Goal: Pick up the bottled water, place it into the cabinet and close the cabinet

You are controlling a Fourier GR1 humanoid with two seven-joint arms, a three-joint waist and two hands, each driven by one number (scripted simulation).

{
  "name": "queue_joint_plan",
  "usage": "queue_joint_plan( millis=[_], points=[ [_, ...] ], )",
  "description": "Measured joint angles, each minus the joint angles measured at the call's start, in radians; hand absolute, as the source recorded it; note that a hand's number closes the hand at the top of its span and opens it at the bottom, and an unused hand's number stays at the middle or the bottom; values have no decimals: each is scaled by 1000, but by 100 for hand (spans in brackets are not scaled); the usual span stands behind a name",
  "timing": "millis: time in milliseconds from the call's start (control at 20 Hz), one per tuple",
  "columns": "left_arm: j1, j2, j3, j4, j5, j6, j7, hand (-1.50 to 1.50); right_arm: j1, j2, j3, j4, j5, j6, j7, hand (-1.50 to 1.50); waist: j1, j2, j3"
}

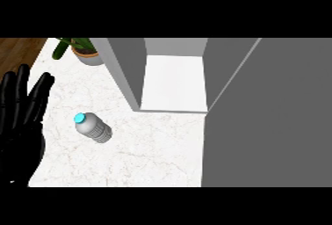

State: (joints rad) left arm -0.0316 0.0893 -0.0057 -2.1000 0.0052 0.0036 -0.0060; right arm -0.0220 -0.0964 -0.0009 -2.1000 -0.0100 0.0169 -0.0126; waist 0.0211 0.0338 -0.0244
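You've got a potted plant (83, 49) at the surface's (149, 154) far left corner, just beside the open cabinet (174, 83). Its grey door (272, 114) swings out and fills the right side. Your left hand (19, 127) rests at the left edge, black fingers straight and spread, holding nothing. The water bottle (92, 127) stands on the white marble surface in front of the cabinet opening: ribbed clear plastic, cyan cap.
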Motion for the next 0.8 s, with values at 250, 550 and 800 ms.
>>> queue_joint_plan(
  millis=[250, 550, 800],
  points=[
    [26, -14, 55, -3, -19, 60, 33, -150, 92, -7, 27, -58, 18, 15, 40, -150, -19, -26, 17],
    [114, -68, 34, -45, 54, 232, 153, -150, 247, -11, 73, -148, -99, 94, 104, -150, -26, -36, 23],
    [184, -81, -31, -170, 52, 323, 258, -150, 379, -36, 61, -278, -190, 154, 143, -150, -27, -38, 24]
  ],
)
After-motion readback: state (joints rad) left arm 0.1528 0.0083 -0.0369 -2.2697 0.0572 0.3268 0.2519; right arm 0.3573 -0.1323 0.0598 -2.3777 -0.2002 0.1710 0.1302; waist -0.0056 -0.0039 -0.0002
